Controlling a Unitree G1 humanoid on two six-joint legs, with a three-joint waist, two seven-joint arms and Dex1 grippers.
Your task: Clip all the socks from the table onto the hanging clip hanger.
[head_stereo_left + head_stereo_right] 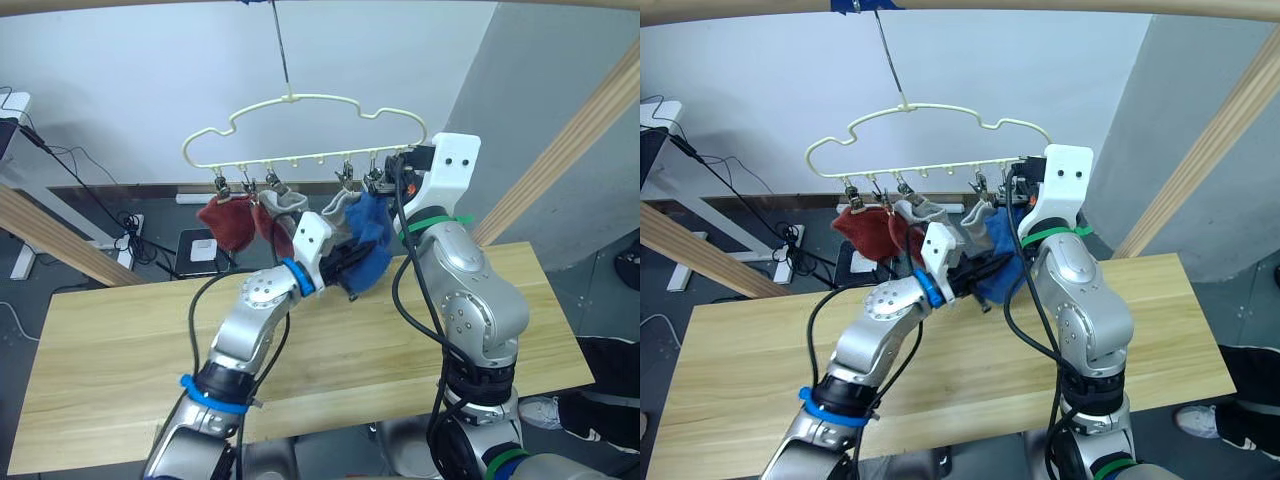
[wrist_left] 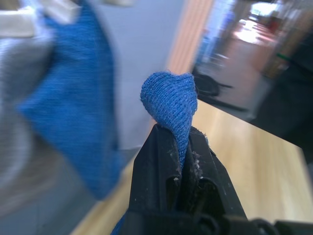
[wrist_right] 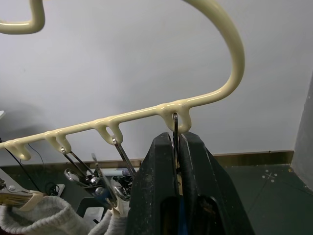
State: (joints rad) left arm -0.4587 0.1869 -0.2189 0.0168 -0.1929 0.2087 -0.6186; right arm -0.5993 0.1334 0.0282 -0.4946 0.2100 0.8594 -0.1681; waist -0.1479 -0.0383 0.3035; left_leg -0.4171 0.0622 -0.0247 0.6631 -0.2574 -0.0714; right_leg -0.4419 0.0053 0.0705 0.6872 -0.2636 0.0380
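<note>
Two rust red knit socks hang at the left end of the thin cream-yellow wire clip hanger, then light grey socks, partly hidden behind the left arm, and a blue knit sock near the right end (how many grey ones hang there is hard to make out). The left gripper is pinched tight on a second blue sock, held up just below the hanger above the long light wooden table. The right gripper is closed around the end metal clip.
</note>
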